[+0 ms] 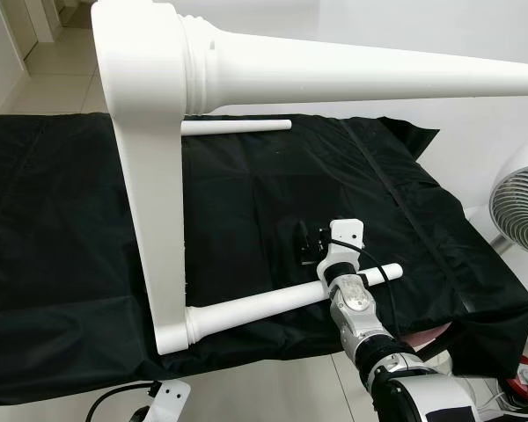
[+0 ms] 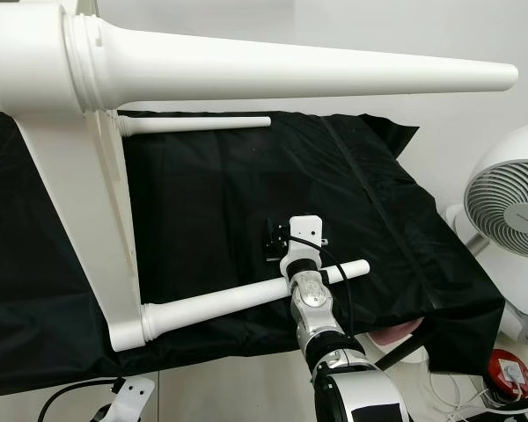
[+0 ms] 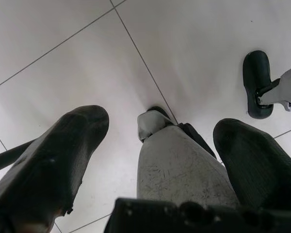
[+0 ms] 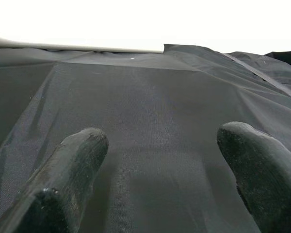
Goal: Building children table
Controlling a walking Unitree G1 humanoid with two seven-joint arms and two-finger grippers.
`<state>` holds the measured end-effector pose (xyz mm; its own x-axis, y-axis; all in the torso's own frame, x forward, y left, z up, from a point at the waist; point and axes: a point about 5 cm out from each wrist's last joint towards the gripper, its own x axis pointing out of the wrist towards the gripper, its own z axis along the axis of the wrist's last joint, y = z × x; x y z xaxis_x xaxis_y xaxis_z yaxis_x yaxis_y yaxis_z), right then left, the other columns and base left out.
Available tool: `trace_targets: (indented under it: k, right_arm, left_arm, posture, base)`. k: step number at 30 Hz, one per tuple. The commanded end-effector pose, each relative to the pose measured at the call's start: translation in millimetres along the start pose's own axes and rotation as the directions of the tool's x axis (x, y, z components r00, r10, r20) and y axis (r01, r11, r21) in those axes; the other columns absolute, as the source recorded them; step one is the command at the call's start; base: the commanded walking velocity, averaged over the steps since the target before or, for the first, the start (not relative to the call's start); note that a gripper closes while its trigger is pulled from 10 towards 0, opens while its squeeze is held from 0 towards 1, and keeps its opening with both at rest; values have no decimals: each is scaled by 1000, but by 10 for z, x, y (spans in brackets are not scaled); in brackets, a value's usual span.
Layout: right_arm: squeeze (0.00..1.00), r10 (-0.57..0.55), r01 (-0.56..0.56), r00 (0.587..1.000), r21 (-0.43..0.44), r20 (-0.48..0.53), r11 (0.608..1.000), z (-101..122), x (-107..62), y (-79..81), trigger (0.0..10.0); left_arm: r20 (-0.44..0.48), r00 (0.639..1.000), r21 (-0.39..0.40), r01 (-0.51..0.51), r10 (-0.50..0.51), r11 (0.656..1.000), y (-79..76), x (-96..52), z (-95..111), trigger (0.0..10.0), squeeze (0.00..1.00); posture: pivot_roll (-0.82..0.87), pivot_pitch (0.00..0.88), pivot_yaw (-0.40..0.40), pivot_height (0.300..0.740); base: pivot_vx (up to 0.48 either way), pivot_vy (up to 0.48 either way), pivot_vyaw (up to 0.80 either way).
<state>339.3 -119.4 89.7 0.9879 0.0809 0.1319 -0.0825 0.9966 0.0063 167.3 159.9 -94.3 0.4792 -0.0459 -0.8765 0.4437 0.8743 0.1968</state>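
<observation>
My right gripper [image 4: 160, 160], jaws open, hovers over the black cloth [image 1: 62, 229], crossing the table frame's [image 1: 150, 202] near leg [image 1: 273, 305] at five o'clock. Left gripper [image 3: 160, 160] hangs with jaws open above the floor [image 3: 63, 63].

White table frame [image 1: 150, 202] on black-covered surface [image 1: 62, 229]

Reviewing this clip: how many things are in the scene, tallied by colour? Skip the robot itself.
White: 2 (table frame with legs, fan)
Black: 1 (cloth)
Red: 1 (small device on floor)
Total: 4
</observation>
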Motion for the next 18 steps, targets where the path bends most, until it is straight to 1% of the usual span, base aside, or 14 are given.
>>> trace_targets:
  k: [1, 2, 3, 4, 9, 10, 11, 12, 18]
  right_arm:
    - [0, -10, 10, 999, 8, -34, 1000, -65, -32, -19, 10000]
    - [0, -10, 10, 999, 8, -34, 1000, -65, -32, -19, 10000]
    - [600, -10, 11, 999, 12, -32, 1000, -66, -36, -21, 10000]
    - [1000, -9, 10, 1000, 20, -29, 1000, -66, -40, -22, 10000]
    - [1000, -12, 12, 1000, 17, -28, 1000, -68, -45, -31, 10000]
    - [686, -13, 13, 999, 16, -29, 1000, -70, -45, -32, 10000]
    - [686, -13, 13, 999, 16, -29, 1000, -70, -45, -32, 10000]
    - [0, -13, 13, 999, 14, -31, 1000, -72, -46, -32, 10000]
    - [0, -15, 15, 999, 18, -35, 1000, -84, -57, -31, 10000]
  left_arm:
    - [-57, 998, -7, -6, 6, 1000, -70, -16, -151, 10000, 1000]
    - [-57, 998, -7, -6, 6, 1000, -70, -16, -151, 10000, 1000]
    - [-57, 998, -7, -5, 5, 1000, -74, -17, -154, 10000, 1000]
    - [-58, 998, -6, -4, 4, 1000, -78, -17, -157, 10000, 0]
    - [-61, 998, -4, -1, 1, 1000, -88, -19, -168, 10000, 0]
    - [-62, 998, -4, -1, 1, 1000, -90, -20, -171, 10000, 0]
    - [-62, 998, -4, -1, 1, 1000, -90, -20, -171, 10000, 0]
    - [-63, 998, -6, -1, 1, 1000, -92, -20, -175, 10000, 0]
    - [-67, 998, -8, -1, 0, 1000, -99, -23, -191, 10000, 0]
  posture:
    - [55, 0, -117, 740]
    - [55, 0, -117, 740]
    - [55, 0, -118, 740]
    - [54, 0, -119, 740]
    - [54, 0, -119, 740]
    - [55, 0, -118, 740]
    - [55, 0, -118, 740]
    - [55, 0, -118, 740]
    - [55, 0, -116, 740]
  base:
    - [0, 0, 0]
    - [0, 0, 0]
    - [0, 0, 0]
    - [0, 0, 0]
    - [0, 0, 0]
    - [0, 0, 0]
    - [0, 0, 0]
    - [0, 0, 0]
    - [0, 0, 0]
